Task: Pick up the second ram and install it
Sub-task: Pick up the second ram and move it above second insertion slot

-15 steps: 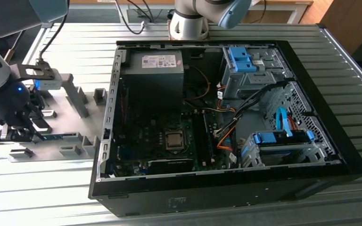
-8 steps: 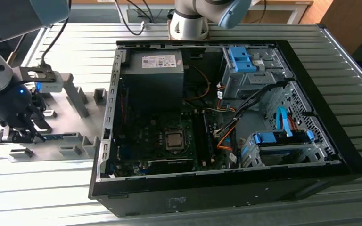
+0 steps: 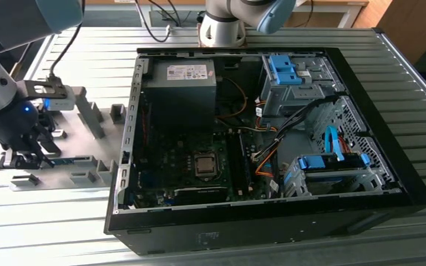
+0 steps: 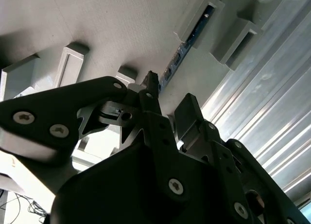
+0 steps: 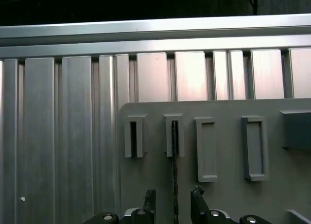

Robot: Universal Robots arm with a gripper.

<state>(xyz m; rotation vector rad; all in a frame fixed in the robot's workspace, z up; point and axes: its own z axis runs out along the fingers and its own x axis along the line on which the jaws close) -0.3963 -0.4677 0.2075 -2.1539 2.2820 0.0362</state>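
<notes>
1. At the exterior view's left, just beside the open computer case (image 3: 272, 224): a grey holder plate (image 3: 76, 141), flat on the ribbed metal desk (image 3: 50, 221).
2. On that plate, upright on its long edge: the second ram (image 3: 71, 162), slotted into a grey block (image 5: 180, 136) and well apart from the motherboard (image 3: 183, 166) inside the case.
3. Low over the plate, at one end of the stick: the end effector (image 3: 22, 159).
4. In the first wrist view: end effector (image 5: 172, 198) spread, one black finger (image 5: 150, 199) on each side of the second ram (image 5: 174, 158), with a gap showing on both sides. Pinching nothing.
5. In the second wrist view: same straddle, with the fingertips (image 4: 187, 112) of the end effector (image 4: 167, 95) near the stick's end, and the second ram (image 4: 181, 54) running away edge-on through its block.
</notes>
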